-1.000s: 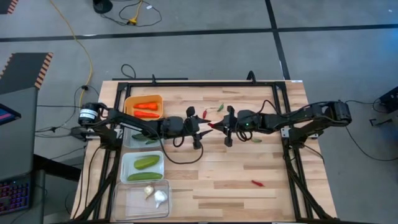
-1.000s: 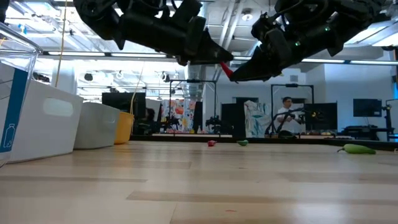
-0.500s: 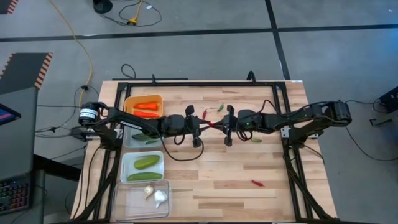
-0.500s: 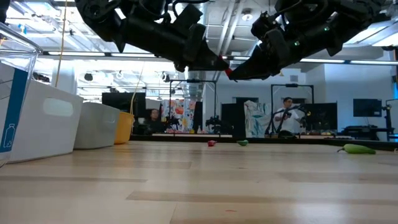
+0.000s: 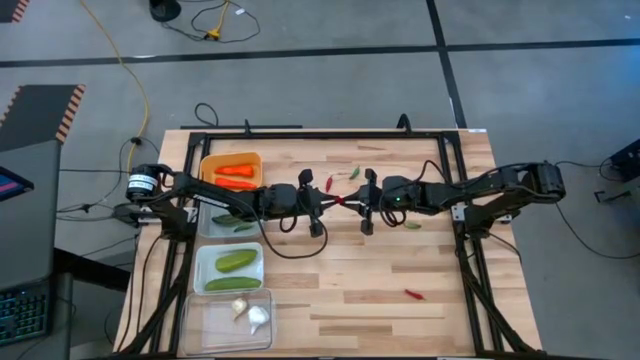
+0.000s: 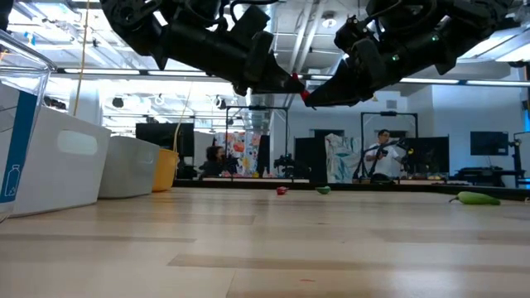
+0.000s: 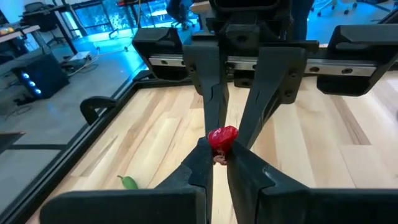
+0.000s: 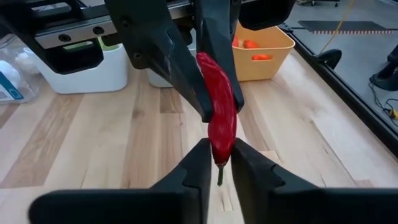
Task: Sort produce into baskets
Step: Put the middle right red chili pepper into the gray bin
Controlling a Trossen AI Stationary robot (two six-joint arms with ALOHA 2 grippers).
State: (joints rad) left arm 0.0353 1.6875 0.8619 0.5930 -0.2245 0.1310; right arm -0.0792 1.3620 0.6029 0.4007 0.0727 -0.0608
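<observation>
2 grippers meet tip to tip above the table's middle in the high view: left gripper (image 5: 329, 200) and right gripper (image 5: 351, 200), with 1 red chili (image 5: 340, 200) between them. At the left edge stand 4 baskets in a row: yellow-orange basket (image 5: 231, 157) farthest, holding carrots (image 5: 236, 172); grey basket (image 5: 204, 224); white basket (image 5: 200, 268) with cucumbers (image 5: 235, 262); clear basket (image 5: 198, 326) nearest, with garlic (image 5: 257, 317). A loose red chili (image 5: 414, 295) lies near right.

Low view: both grippers hang well above the tabletop, the left gripper (image 6: 286, 83) and right gripper (image 6: 311, 96) touching the red chili (image 6: 300, 88) from either side. A green chili (image 6: 476, 197) lies on the table, far right.

Left wrist view: the left gripper (image 7: 219, 154) is clenched on the red chili's (image 7: 222, 137) tip.

Right wrist view: the red chili's (image 8: 219, 106) stem end sits within the right gripper (image 8: 217, 152); whether that gripper grasps or has released cannot be told. The yellow-orange basket (image 8: 273, 50) shows beyond.
</observation>
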